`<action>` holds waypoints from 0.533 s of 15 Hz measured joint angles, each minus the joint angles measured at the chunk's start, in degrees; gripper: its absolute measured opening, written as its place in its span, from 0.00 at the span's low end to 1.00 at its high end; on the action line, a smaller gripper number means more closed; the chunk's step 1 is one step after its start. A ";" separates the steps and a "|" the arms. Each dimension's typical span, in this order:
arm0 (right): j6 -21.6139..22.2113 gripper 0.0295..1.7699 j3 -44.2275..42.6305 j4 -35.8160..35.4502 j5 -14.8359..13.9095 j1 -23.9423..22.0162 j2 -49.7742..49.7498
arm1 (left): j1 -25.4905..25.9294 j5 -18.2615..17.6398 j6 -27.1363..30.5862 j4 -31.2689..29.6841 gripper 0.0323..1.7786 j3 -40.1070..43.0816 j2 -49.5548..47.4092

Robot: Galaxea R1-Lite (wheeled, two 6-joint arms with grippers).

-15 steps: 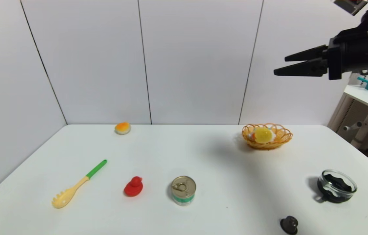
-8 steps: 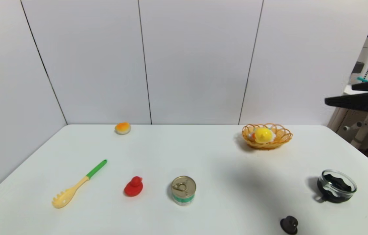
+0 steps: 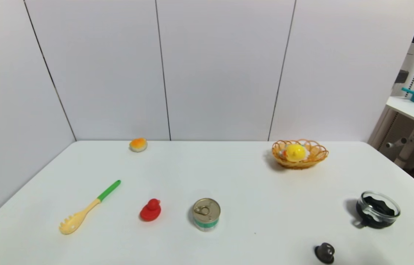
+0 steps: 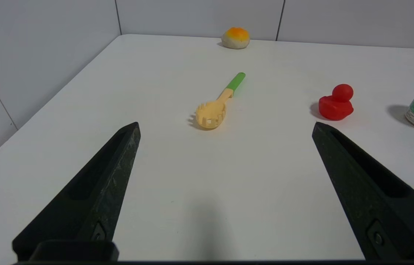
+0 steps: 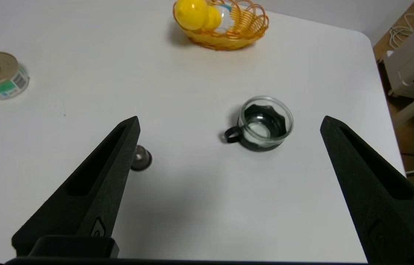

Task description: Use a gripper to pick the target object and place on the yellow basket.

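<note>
The yellow duckling (image 3: 295, 152) lies inside the yellow basket (image 3: 317, 154) at the far right of the white table. From the right wrist I see the same duckling (image 5: 192, 14) in the basket (image 5: 245, 31), far beyond my right gripper (image 5: 229, 121), which is open and empty above the table's near right part. My left gripper (image 4: 225, 125) is open and empty too, low over the near left of the table. Neither arm shows in the head view.
A dark glass cup (image 3: 378, 209) and a small dark knob (image 3: 325, 252) sit near right. A tin can (image 3: 206, 214), a red duck (image 3: 150, 210) and a green-handled pasta spoon (image 3: 88, 207) lie along the front. An orange-topped bun (image 3: 138, 144) rests at the back.
My right arm has pulled back from high above the basket, dropping toward the right and out of the head view. The duckling stays in the basket.
</note>
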 joint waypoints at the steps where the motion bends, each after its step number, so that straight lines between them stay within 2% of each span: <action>1: 0.11 0.96 5.53 -3.28 -0.22 -0.39 -3.47 | 0.00 0.02 0.02 0.00 0.95 0.00 0.00; 4: 0.41 0.96 19.27 -11.97 -0.61 -1.68 -13.46 | 0.00 0.02 0.00 0.02 0.95 0.00 0.00; 8: 1.10 0.96 30.35 -14.64 -0.78 -2.86 -25.75 | 0.00 0.00 0.02 0.00 0.95 0.00 0.00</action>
